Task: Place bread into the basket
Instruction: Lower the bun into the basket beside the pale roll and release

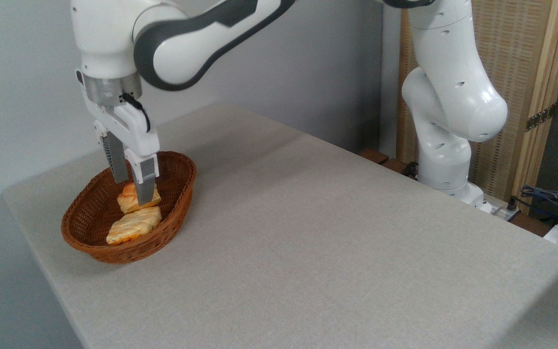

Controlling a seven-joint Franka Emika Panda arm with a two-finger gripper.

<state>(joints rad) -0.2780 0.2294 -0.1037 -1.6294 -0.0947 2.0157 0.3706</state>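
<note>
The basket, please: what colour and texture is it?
Brown woven wicker basket, clearest in the fixed camera.

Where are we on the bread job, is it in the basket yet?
Looks done: the bread lies inside the basket, just behind the striped loaf. In hand: nothing; the gripper is open, its fingers straddling the bread from above, and whether they touch it I can't tell. Left: lift the arm clear of the basket.
</note>
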